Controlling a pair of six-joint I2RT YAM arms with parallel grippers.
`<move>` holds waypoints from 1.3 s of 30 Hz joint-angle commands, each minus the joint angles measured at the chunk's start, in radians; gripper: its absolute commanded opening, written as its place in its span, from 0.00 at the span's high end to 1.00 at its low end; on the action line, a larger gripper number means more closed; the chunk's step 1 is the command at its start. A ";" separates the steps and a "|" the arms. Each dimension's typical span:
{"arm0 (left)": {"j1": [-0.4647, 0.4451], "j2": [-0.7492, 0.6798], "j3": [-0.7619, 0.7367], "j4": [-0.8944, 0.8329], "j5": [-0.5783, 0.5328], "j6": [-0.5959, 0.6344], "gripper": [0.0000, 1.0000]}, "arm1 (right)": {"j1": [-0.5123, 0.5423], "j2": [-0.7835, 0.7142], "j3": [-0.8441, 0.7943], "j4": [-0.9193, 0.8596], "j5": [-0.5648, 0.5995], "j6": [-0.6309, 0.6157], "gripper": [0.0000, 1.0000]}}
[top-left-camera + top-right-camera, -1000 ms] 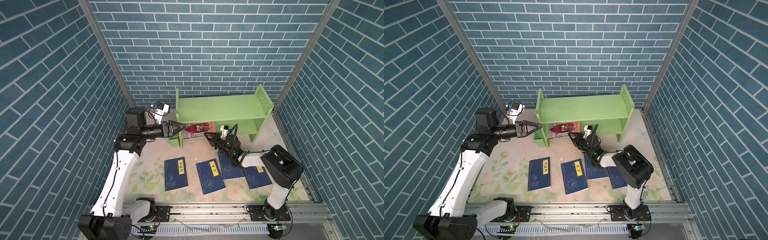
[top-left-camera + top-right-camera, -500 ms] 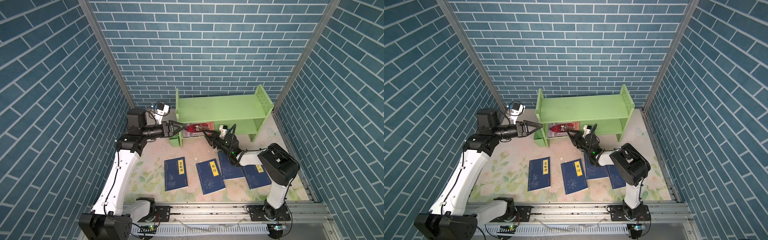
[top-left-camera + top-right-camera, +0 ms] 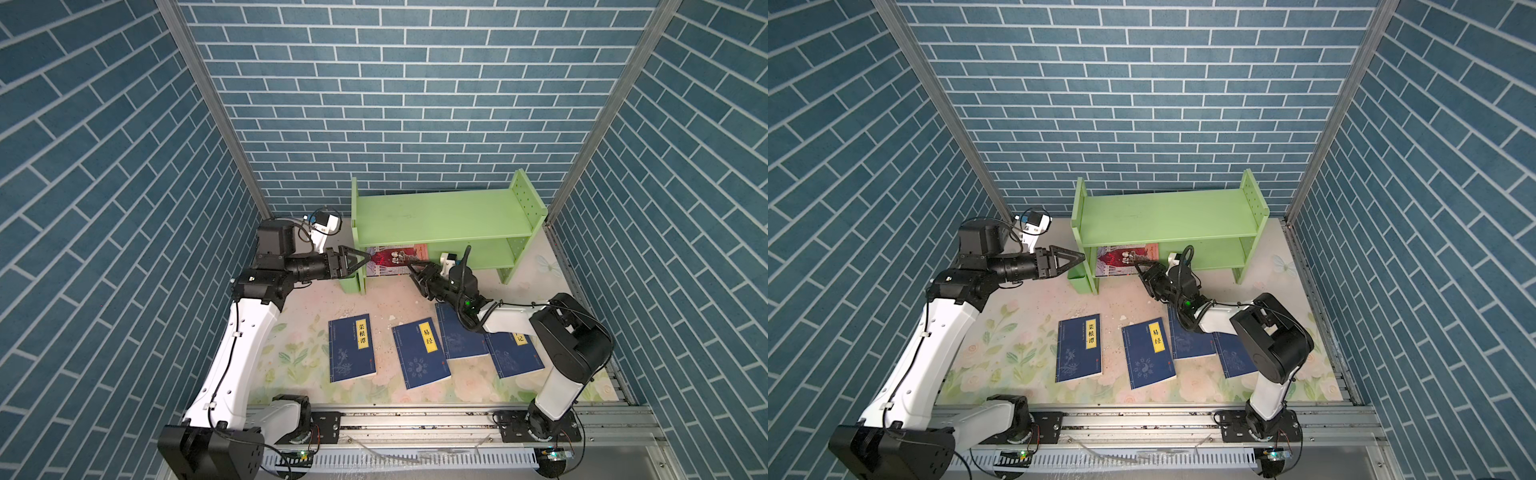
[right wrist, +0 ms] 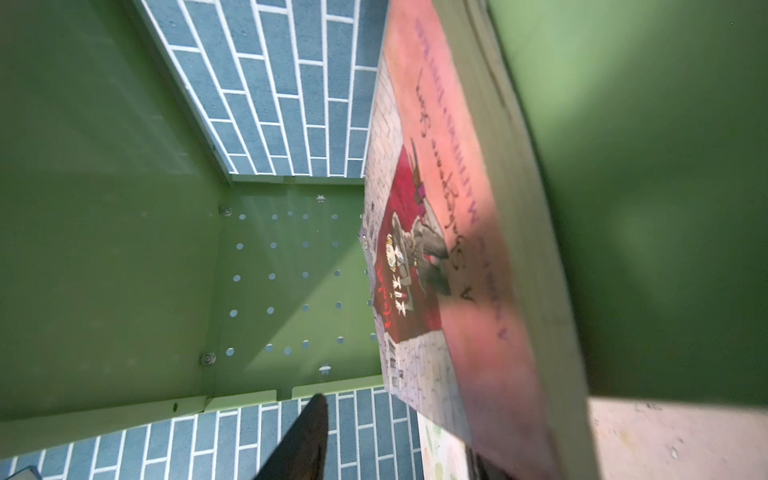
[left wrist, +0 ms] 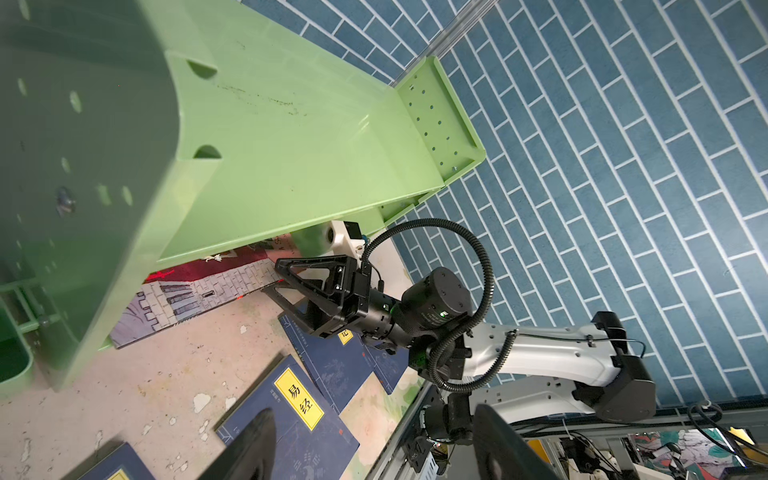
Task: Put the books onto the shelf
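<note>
The light green shelf (image 3: 440, 220) (image 3: 1167, 216) stands at the back. A red-and-grey book (image 3: 392, 259) (image 3: 1121, 259) (image 5: 199, 286) (image 4: 436, 249) lies flat on its lower tier, with its front part sticking out. My right gripper (image 3: 415, 270) (image 3: 1142, 268) (image 5: 272, 276) is at that book's right edge, open, with one finger above the edge and one below. My left gripper (image 3: 363, 262) (image 3: 1081, 257) (image 5: 374, 449) hovers open and empty at the shelf's left side panel. Several dark blue books (image 3: 351, 347) (image 3: 1077, 347) lie flat on the mat in front.
A small green cup (image 3: 349, 282) (image 3: 1077, 278) hangs low on the shelf's left panel, just below my left gripper. Two blue books (image 3: 459, 336) overlap under my right forearm. Brick-pattern walls close in the back and both sides. A metal rail (image 3: 415, 419) runs along the front.
My right gripper's jaws have spread apart at the red-and-grey book's edge. The book and my left arm have stayed in place.
</note>
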 commanded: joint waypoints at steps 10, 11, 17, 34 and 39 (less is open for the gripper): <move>0.004 -0.009 0.040 -0.072 -0.022 0.093 0.23 | 0.003 -0.084 -0.050 -0.117 0.033 -0.009 0.48; 0.004 -0.009 0.043 -0.091 -0.020 0.119 0.23 | 0.004 -0.096 -0.060 -0.119 0.035 -0.013 0.48; 0.004 -0.012 0.017 -0.303 -0.220 0.467 0.23 | -0.002 -0.183 -0.133 -0.140 0.055 -0.045 0.57; -0.021 0.014 -0.378 0.135 -0.445 0.580 0.24 | -0.099 -0.263 -0.194 -0.169 0.019 -0.115 0.93; -0.046 0.060 -0.433 0.260 -0.445 0.562 0.24 | -0.130 -0.273 -0.193 -0.182 0.008 -0.133 0.93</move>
